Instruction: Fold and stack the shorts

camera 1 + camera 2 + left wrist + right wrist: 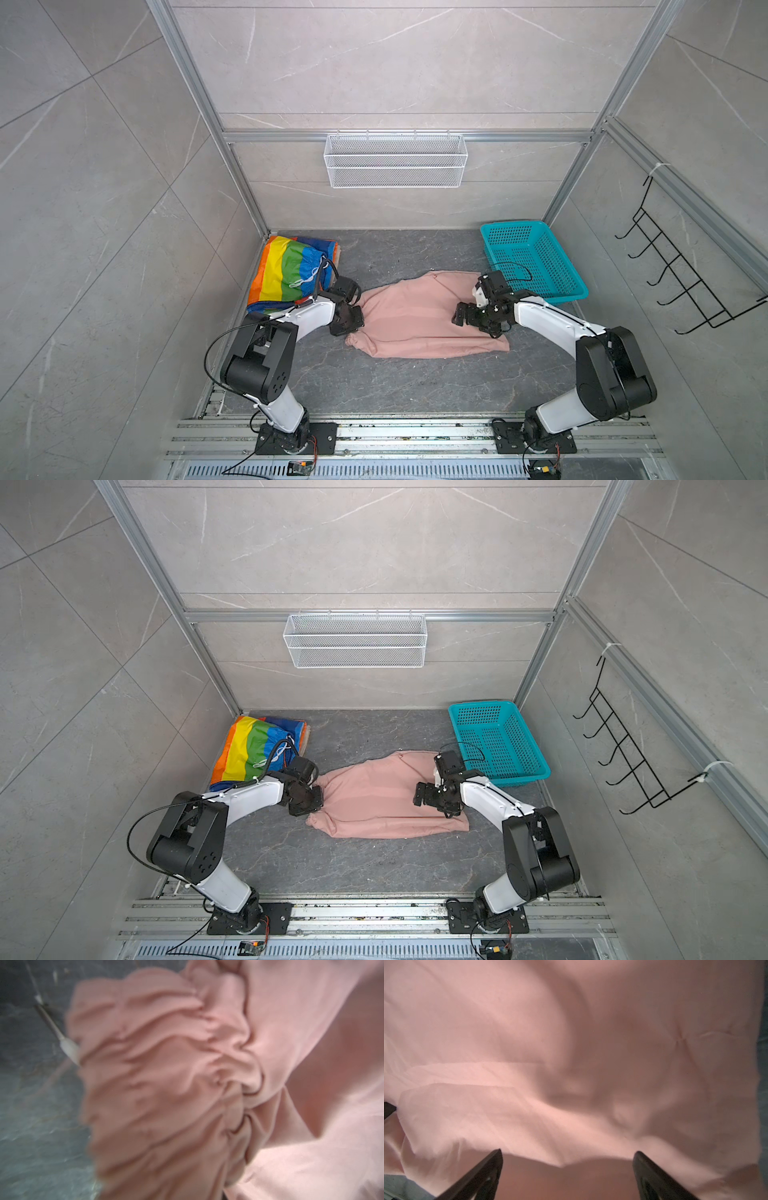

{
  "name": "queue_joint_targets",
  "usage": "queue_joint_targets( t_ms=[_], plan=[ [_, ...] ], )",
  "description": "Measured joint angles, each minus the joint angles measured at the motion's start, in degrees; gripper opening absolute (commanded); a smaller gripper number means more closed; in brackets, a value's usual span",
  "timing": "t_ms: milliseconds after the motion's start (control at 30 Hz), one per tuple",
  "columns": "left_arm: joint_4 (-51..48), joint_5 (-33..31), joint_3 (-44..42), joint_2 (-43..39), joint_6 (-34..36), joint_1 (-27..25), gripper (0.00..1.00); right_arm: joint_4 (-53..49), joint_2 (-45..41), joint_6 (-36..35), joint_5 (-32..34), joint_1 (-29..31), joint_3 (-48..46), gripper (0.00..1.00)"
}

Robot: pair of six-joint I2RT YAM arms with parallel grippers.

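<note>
Dusty pink shorts [415, 324] [374, 804] lie spread in the middle of the dark table. My left gripper [355, 322] [318, 802] is at their left end, shut on the gathered elastic waist [166, 1076]. In the left wrist view the bunched cloth hides its fingers. A white drawstring tip [68, 1047] sticks out beside the waist. My right gripper [459, 316] [419, 793] [568, 1157] hovers open over the right part of the pink shorts, holding nothing. Folded rainbow-striped shorts [286, 270] [249, 746] lie at the far left. A thin tan edge [338, 251] shows beneath them.
A teal perforated basket [532, 257] [498, 737] stands at the back right, close behind the right arm. A white wire basket [395, 160] hangs on the back wall. A black hook rack [685, 266] is on the right wall. Bare table lies in front of the shorts.
</note>
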Motion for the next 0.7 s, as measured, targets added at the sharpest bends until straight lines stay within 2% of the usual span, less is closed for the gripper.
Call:
queue_joint_targets(
  t_ms=[333, 533, 700],
  plan=[
    [-13.9, -5.77, 9.6, -3.37, 3.39, -0.2, 0.0, 0.13, 1.36, 0.28, -0.09, 0.79, -0.07, 0.99],
    [-18.51, -7.96, 17.55, -4.7, 5.18, -0.22, 0.0, 0.15, 0.85, 2.43, 0.15, 5.66, -0.17, 0.99],
    [-20.79, -8.41, 19.47, -4.96, 6.01, -0.22, 0.0, 0.94, -1.05, 6.25, -0.22, 10.91, 0.7, 0.99]
  ],
)
